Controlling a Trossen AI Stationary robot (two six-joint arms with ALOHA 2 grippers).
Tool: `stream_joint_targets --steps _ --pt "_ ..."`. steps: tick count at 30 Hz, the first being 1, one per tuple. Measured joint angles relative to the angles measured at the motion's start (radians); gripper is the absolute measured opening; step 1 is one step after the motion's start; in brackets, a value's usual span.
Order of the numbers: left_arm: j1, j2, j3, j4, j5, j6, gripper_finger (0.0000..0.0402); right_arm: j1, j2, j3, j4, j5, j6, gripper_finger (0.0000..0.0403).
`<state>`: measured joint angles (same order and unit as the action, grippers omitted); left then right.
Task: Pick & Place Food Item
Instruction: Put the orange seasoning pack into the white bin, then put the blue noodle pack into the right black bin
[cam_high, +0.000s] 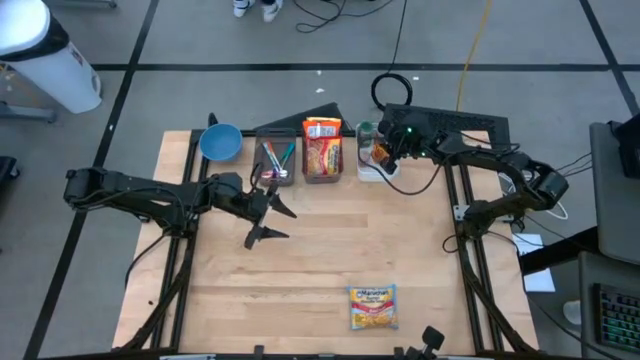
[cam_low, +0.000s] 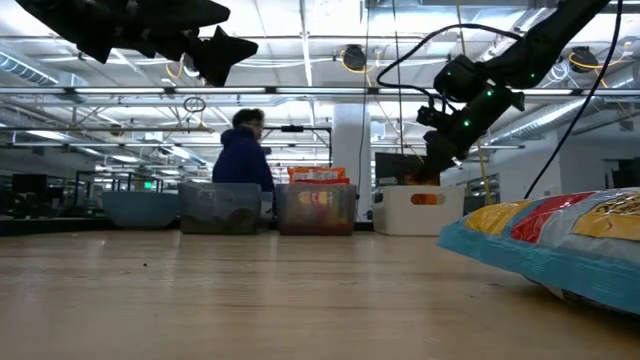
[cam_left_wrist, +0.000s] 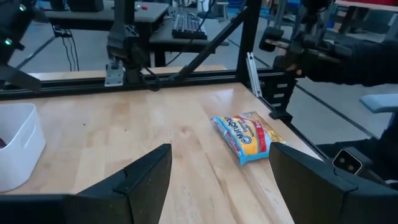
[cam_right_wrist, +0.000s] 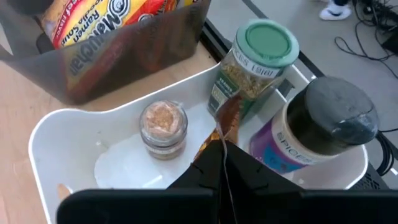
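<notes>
A yellow and blue ramen packet (cam_high: 372, 306) (cam_left_wrist: 249, 137) lies flat on the table near its front edge, close to the low camera (cam_low: 560, 240). My left gripper (cam_high: 272, 220) (cam_left_wrist: 221, 168) hovers open above the table's middle left, nothing between its fingers. My right gripper (cam_high: 385, 155) (cam_right_wrist: 224, 158) is shut and slants down into the white bin (cam_right_wrist: 50, 137) at the back. A thin brown piece (cam_right_wrist: 227, 118) stands right beyond its fingertips. More ramen packets (cam_high: 322, 150) stand in a clear bin. My right gripper's shut fingertips end right at the thin brown piece's lower edge (cam_right_wrist: 222, 138) inside the white bin. I cannot tell whether they pinch it or only stand before it, because the fingers cover that spot.
The white bin also holds a green-lidded jar (cam_right_wrist: 261, 62), a black-lidded jar (cam_right_wrist: 323, 124) and a small jar (cam_right_wrist: 163, 127). A clear bin of utensils (cam_high: 275, 160) and a blue bowl (cam_high: 220, 142) stand at the back left. A person (cam_low: 240, 150) is beyond the table.
</notes>
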<state>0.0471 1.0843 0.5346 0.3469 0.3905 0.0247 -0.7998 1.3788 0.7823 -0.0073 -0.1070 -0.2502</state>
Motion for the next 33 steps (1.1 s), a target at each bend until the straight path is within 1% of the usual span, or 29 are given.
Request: stream_joint_targets --steps 9,13,16,20,23,26,29,33 --pt "0.000 0.000 0.000 0.003 -0.005 -0.001 0.0280 0.003 0.000 -0.026 0.033 0.000 0.006 0.0000" --pt "0.000 0.000 0.000 0.003 -0.010 -0.002 0.0280 0.003 0.000 -0.026 0.045 -0.002 0.012 0.0014" --pt "0.000 0.000 0.000 0.003 -0.010 -0.004 0.0280 0.003 0.001 -0.026 0.044 -0.004 0.011 0.0042" --pt "0.000 0.000 0.000 0.003 -0.021 -0.004 0.0280 0.003 -0.002 -0.026 0.042 -0.029 0.010 0.0096" --pt "0.000 0.000 0.000 0.003 -0.034 -0.004 0.0280 0.003 -0.023 -0.027 0.042 -0.027 0.021 0.0138" --pt "0.000 0.000 0.000 0.011 -0.034 -0.008 0.0280 0.003 -0.063 -0.027 0.040 -0.026 0.032 0.0170" --pt "0.000 0.000 0.000 0.014 -0.034 -0.023 0.0280 0.003 -0.113 -0.027 0.033 -0.026 0.032 0.0191" --pt "0.000 0.000 0.000 0.016 -0.034 -0.035 0.0280 0.003 -0.178 -0.027 0.031 -0.026 0.047 0.0203"
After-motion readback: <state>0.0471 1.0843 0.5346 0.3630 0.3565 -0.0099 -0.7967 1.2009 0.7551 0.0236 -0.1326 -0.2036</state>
